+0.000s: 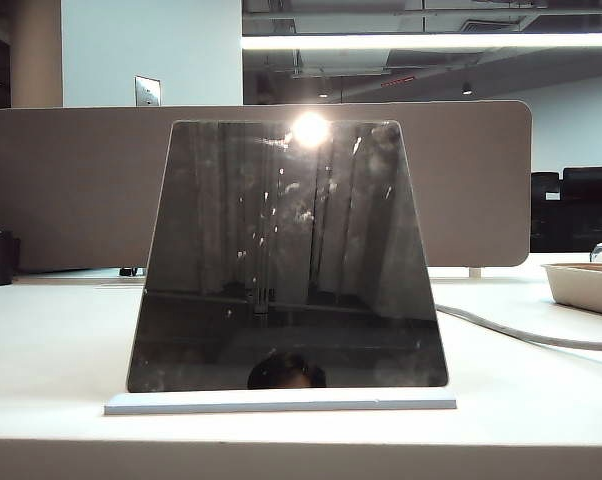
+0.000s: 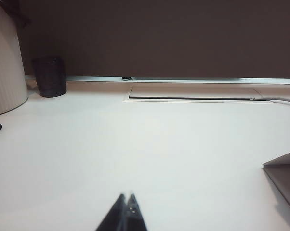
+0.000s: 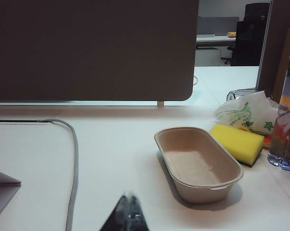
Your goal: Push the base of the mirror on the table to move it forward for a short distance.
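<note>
A grey cable [image 1: 521, 335] curves across the table [image 1: 51, 340] behind the mirror [image 1: 286, 255] on the right, and a beige tray [image 3: 198, 163] sits farther right with a yellow sponge [image 3: 236, 143] just beside it, a crumpled white bag [image 3: 246, 113] and what looks like a clear bottle [image 3: 285, 139] near that. On the left stand a dark mesh cup [image 2: 49, 76] and a white ribbed container [image 2: 5, 62], well apart from the mirror.

The mirror stands upright, leaning back a little, on the base of the mirror [image 1: 281, 402], close to the table's front edge and facing the exterior camera.

The left gripper [image 2: 127, 214] hovers well above bare tabletop, its tips pressed together, with a corner of the mirror off to one side. The right gripper [image 3: 128, 214] is also well above the table between cable and tray, tips together.

A beige partition board [image 1: 481, 190] runs along the table's far edge; ceiling strip lights glow in the office beyond.
</note>
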